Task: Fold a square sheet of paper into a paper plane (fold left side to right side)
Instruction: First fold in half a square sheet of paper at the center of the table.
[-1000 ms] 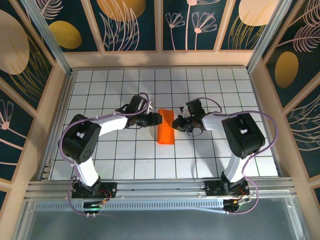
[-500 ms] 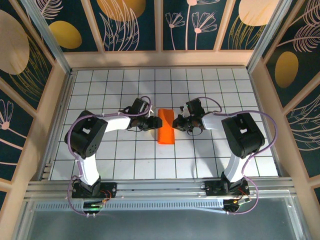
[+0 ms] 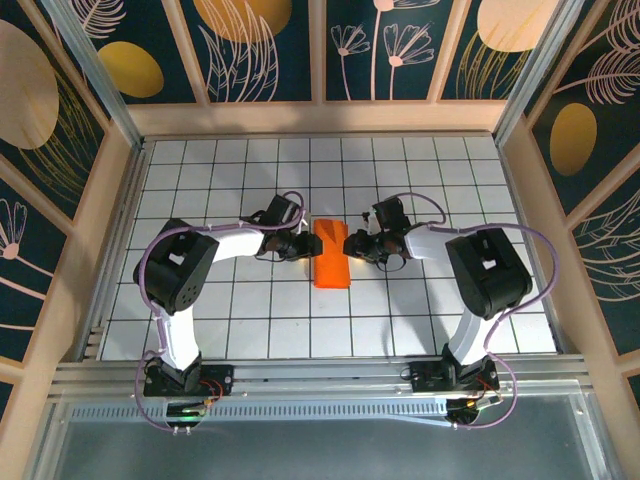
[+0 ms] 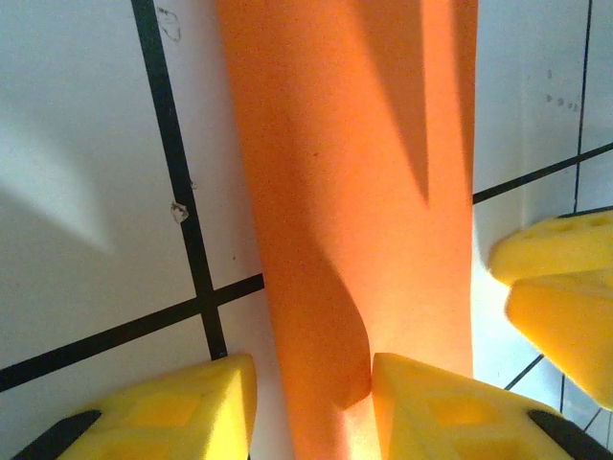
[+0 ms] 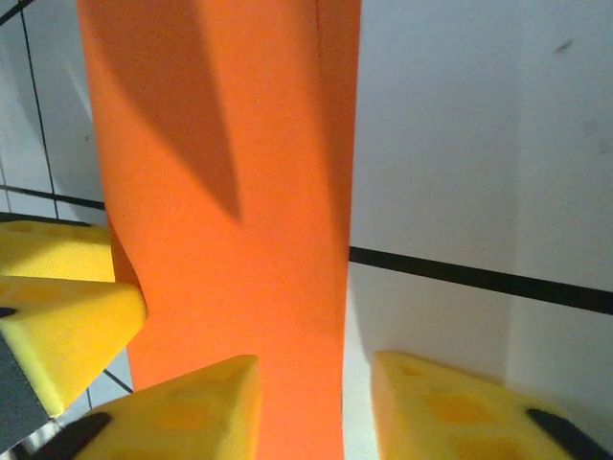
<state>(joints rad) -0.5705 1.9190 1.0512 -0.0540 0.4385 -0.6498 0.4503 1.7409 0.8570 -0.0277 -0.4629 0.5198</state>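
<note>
The orange sheet of paper (image 3: 332, 262) lies on the gridded table folded into a narrow strip, its length running toward me. My left gripper (image 3: 309, 245) is low at the strip's left edge and my right gripper (image 3: 352, 244) at its right edge, facing each other. In the left wrist view the paper (image 4: 354, 172) has its left edge between the open jaws of the left gripper (image 4: 313, 364). In the right wrist view the paper (image 5: 220, 192) has its right edge inside the open right gripper (image 5: 314, 362).
The white table with black grid lines (image 3: 250, 310) spreads on all sides of the strip. Wooden walls (image 3: 320, 118) fence the table. The opposite gripper's yellow fingers (image 4: 560, 287) show at the right of the left wrist view, and likewise yellow fingers (image 5: 57, 307) at the left of the right wrist view.
My right gripper has gone from shut to open at the strip's right edge. The left gripper came down at the strip's left edge and its jaws narrowed.
</note>
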